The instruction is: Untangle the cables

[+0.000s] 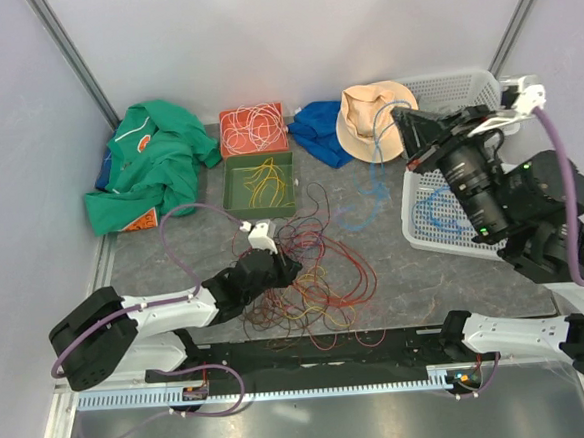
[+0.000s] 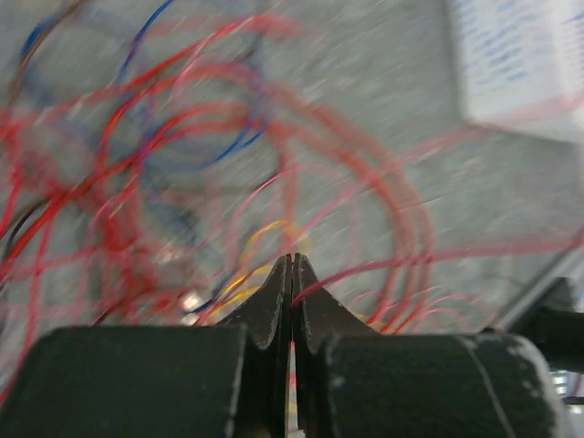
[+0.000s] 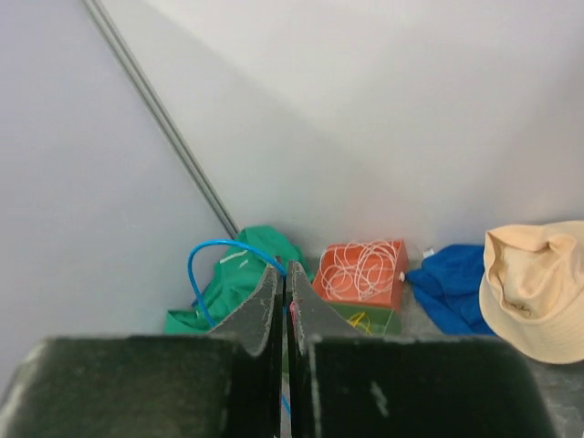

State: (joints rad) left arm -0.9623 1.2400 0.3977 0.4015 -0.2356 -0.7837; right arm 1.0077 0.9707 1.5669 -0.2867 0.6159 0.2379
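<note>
The cables [image 1: 312, 283] lie as a tangle of mostly red, orange and dark strands on the grey table in front of the arms. My left gripper [image 1: 293, 267] is down in the tangle's left side. In the left wrist view this left gripper [image 2: 292, 260] is shut, with a red cable [image 2: 365, 269] coming out from between its fingers. My right gripper [image 1: 397, 121] is raised at the right and shut on a blue cable [image 3: 205, 251] that loops out to its left. That blue cable [image 1: 374, 178] hangs down toward the table.
An orange box [image 1: 253, 129] holds white cables and a green box [image 1: 259, 181] holds yellow ones, behind the tangle. A green garment [image 1: 148, 169] lies at the back left. A blue cloth [image 1: 321, 132], a tan hat [image 1: 365, 119] and a white basket [image 1: 449, 168] are at the back right.
</note>
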